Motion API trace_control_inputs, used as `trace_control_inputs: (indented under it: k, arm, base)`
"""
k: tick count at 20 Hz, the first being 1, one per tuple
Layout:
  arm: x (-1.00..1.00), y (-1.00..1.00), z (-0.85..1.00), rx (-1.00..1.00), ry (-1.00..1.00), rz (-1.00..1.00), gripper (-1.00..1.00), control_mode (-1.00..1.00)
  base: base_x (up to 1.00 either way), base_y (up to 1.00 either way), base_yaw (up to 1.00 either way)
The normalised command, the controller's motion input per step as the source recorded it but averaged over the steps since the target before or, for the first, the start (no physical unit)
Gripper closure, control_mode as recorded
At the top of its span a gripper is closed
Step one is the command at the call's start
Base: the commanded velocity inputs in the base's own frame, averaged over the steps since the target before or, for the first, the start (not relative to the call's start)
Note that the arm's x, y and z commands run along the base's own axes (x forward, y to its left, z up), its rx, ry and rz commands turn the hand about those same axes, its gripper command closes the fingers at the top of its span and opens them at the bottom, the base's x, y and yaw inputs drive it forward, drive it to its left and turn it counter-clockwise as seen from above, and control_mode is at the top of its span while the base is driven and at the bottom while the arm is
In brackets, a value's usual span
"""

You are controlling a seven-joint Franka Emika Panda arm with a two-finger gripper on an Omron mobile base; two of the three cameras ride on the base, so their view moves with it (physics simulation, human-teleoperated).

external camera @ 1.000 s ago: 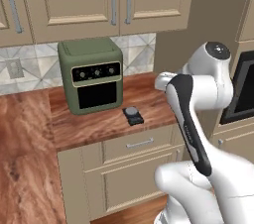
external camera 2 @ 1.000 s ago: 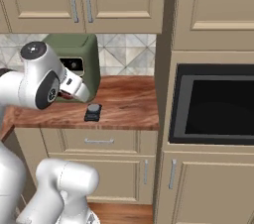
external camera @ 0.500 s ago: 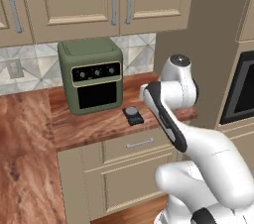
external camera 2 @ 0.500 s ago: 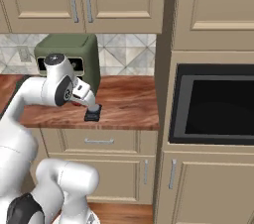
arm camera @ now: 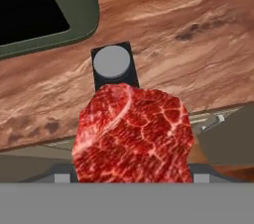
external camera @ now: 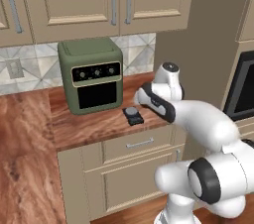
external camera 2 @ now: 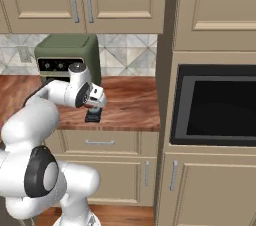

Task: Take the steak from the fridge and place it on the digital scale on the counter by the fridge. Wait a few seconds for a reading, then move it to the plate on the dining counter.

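The end effector has swung down from up beside the toaster oven to hover low over the counter's front edge, clamped on the steak. The digital scale sits just beyond and below the steak, so set-down looks near.

No lettering, number, brand or sign can be read anywhere; the dark control panel of the boxy olive-green toaster oven carries only three small round knobs, with any marks around them too small and blurred to make out; the flat black oblong digital scale with its grey round top bears no legible display or label.
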Motion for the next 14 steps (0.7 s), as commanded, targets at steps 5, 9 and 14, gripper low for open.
trace_control_inputs:
  k: [5,9,14]
  arm:
    - [0.6,0.07,-0.52,0.0,0.0,0.21,1.0,-1.0]
    - [0.61,0.0,-0.24,0.0,0.0,0.18,1.0,-1.0]
    - [0.54,0.02,-0.22,0.0,0.0,0.18,1.0,-1.0]
  base:
    - [0.0,0.0,0.0]
    - [0.0,0.0,0.0]
    - [0.0,0.0,0.0]
